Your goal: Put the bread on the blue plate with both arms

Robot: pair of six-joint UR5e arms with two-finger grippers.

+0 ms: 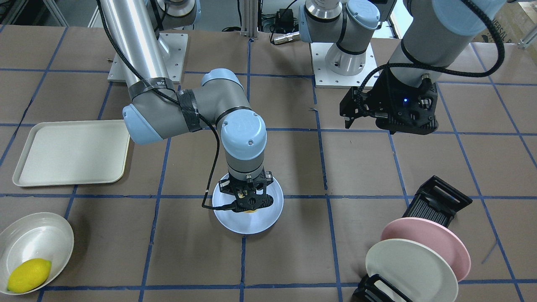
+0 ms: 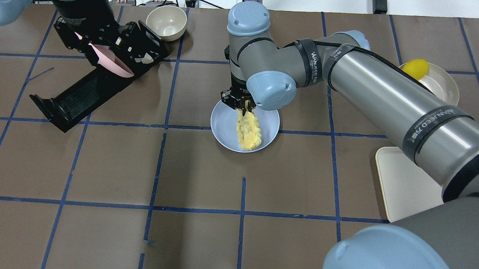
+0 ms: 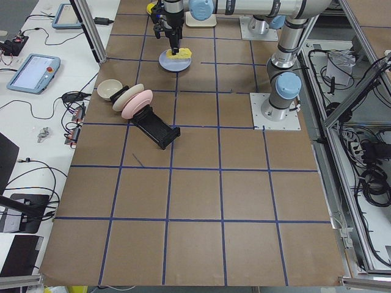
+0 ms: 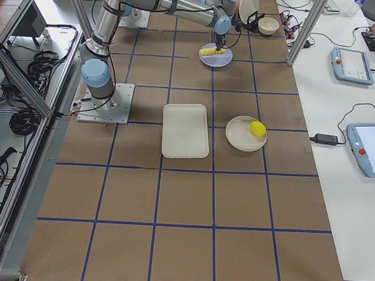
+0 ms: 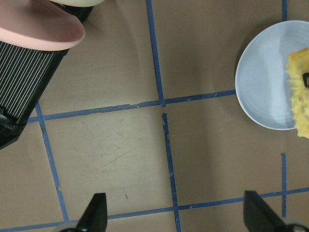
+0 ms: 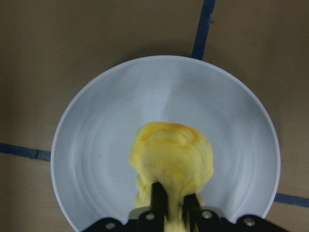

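Note:
The blue plate point(image 2: 223, 122) sits near the table's middle. The bread point(image 2: 248, 131), a golden loaf with a crumbly top, lies along the plate. My right gripper point(image 2: 244, 106) stands upright over the plate and is shut on the loaf's far end. In the right wrist view its fingers point(image 6: 157, 198) pinch the bread point(image 6: 171, 159) above the plate point(image 6: 96, 145). In the front-facing view the right gripper point(image 1: 249, 201) hides most of the bread. My left gripper point(image 5: 178, 217) is open and empty, raised over the table apart from the plate point(image 5: 263, 82), near the dish rack.
A black rack point(image 1: 438, 201) holds a pink plate point(image 1: 432, 239) and a cream-white plate point(image 1: 409, 268). A cream tray point(image 1: 71, 151) lies on the robot's right side. A white bowl point(image 1: 33, 239) holds a lemon point(image 1: 29, 274). A small bowl point(image 2: 166, 22) stands beyond the rack.

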